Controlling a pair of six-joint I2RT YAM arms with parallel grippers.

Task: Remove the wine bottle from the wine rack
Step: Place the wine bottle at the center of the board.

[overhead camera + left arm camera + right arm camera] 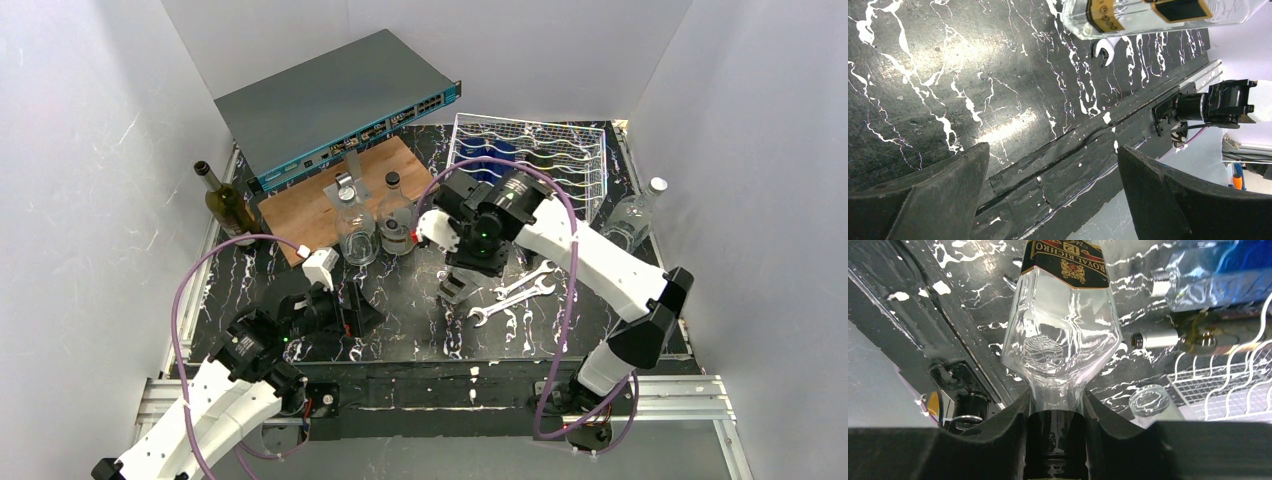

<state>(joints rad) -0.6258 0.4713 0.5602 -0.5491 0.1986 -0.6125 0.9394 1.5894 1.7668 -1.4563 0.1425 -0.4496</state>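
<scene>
1. The right gripper is clenching hard on the black-capped neck of the black-labelled bottle, with both fingers pressing in from either side.
2. That bottle is sitting clear of the wine rack. It is hanging out in front of the rack's near-left corner, over the black marble table.
3. Its clear glass body is pointing away from the wrist camera, showing a black-and-gold label. Whether its base is touching the table, I cannot tell.
4. Just beside it, the wrenches are lying flat on the marble.
5. The rack is standing at the back right, and a blue bottle and a dark bottle with a silver cap are lying in it, caps toward the gripper.
6. The left gripper is hovering low over the table's near edge — fingers spread wide, nothing between them.
7. Back left, a grey network switch is leaning over a wooden board, and two clear bottles are standing at the board's front edge.
8. A green bottle is standing at the far left — and another clear bottle is sitting just right of the rack.
</scene>
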